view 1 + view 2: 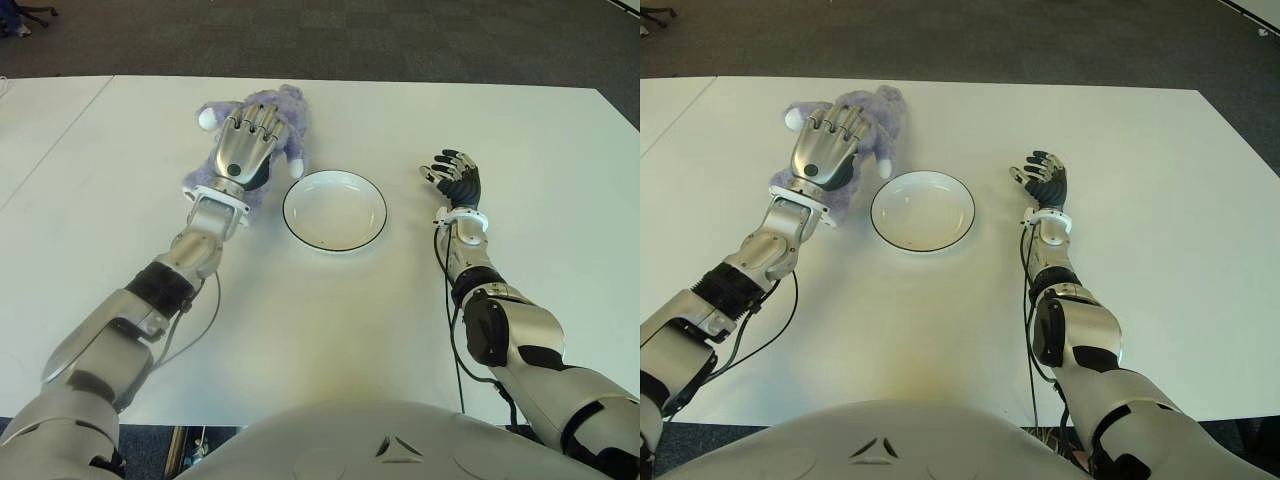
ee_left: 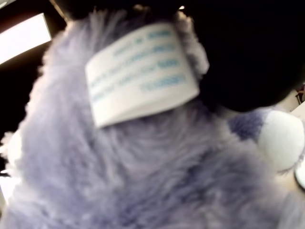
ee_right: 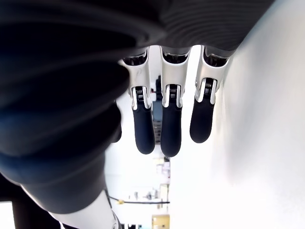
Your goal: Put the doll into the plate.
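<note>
A fluffy lilac doll (image 1: 288, 118) with white paws lies on the white table, at the far left of a white plate (image 1: 334, 210) with a dark rim. My left hand (image 1: 250, 135) lies over the doll from above, fingers stretched across its body and not closed round it. In the left wrist view the doll's fur (image 2: 143, 167) and a white sewn label (image 2: 140, 71) fill the picture. The plate holds nothing. My right hand (image 1: 455, 178) shows to the right of the plate, its fingers (image 3: 170, 129) loosely spread and holding nothing.
The white table (image 1: 330, 330) runs wide in front of the plate and to both sides. Its far edge meets dark carpet (image 1: 400, 40) just behind the doll. A seam to a second tabletop (image 1: 50, 150) runs along the left.
</note>
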`<action>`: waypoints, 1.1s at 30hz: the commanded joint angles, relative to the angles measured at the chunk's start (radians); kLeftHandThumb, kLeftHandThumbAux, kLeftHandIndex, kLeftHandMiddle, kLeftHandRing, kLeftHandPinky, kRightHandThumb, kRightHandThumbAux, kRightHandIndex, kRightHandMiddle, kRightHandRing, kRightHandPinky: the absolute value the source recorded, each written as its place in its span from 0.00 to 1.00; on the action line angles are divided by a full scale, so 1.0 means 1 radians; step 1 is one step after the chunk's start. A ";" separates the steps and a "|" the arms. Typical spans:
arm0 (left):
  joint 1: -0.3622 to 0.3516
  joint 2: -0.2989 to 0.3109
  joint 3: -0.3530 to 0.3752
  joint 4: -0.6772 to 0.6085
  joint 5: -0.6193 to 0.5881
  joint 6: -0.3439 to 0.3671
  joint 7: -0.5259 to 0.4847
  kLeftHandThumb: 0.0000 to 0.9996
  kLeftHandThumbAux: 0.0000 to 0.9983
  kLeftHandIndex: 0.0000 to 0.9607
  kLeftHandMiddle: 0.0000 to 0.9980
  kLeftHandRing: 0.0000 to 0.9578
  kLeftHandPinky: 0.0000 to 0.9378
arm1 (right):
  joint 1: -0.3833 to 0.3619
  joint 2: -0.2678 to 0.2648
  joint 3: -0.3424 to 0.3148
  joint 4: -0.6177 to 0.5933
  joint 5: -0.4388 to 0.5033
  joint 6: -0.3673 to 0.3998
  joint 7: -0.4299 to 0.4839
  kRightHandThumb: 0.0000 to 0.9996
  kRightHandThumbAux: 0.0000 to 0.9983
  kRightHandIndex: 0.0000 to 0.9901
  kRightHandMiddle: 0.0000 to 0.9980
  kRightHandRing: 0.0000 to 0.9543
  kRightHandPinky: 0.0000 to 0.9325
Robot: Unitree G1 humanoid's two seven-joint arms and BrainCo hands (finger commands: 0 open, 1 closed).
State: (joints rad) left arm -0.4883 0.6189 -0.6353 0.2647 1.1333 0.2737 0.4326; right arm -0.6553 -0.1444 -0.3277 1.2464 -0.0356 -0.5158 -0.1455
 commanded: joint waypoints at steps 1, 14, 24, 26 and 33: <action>0.054 0.035 0.034 -0.115 0.050 -0.014 -0.031 0.85 0.67 0.41 0.55 0.85 0.89 | 0.180 0.052 -0.008 0.113 0.009 0.105 -0.001 0.23 0.93 0.28 0.33 0.35 0.35; 0.108 0.052 0.100 -0.257 0.041 -0.071 -0.105 0.85 0.67 0.41 0.55 0.84 0.88 | 0.181 0.057 -0.004 0.113 0.004 0.100 -0.010 0.20 0.92 0.27 0.33 0.36 0.37; 0.119 0.051 0.132 -0.273 0.050 -0.096 -0.117 0.85 0.67 0.41 0.55 0.84 0.88 | 0.179 0.058 -0.003 0.113 0.004 0.100 -0.009 0.17 0.91 0.28 0.33 0.36 0.36; 0.120 0.048 0.141 -0.272 0.046 -0.101 -0.124 0.85 0.67 0.41 0.55 0.84 0.88 | 0.179 0.058 -0.002 0.114 0.002 0.102 -0.009 0.17 0.91 0.28 0.33 0.36 0.36; 0.126 0.038 0.159 -0.276 0.046 -0.110 -0.134 0.85 0.67 0.41 0.55 0.84 0.88 | 0.178 0.057 -0.006 0.114 0.007 0.101 -0.002 0.18 0.93 0.29 0.34 0.36 0.35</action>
State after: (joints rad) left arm -0.3737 0.6574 -0.4984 0.0014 1.1579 0.1751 0.3241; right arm -0.6547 -0.1444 -0.3288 1.2464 -0.0355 -0.5158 -0.1485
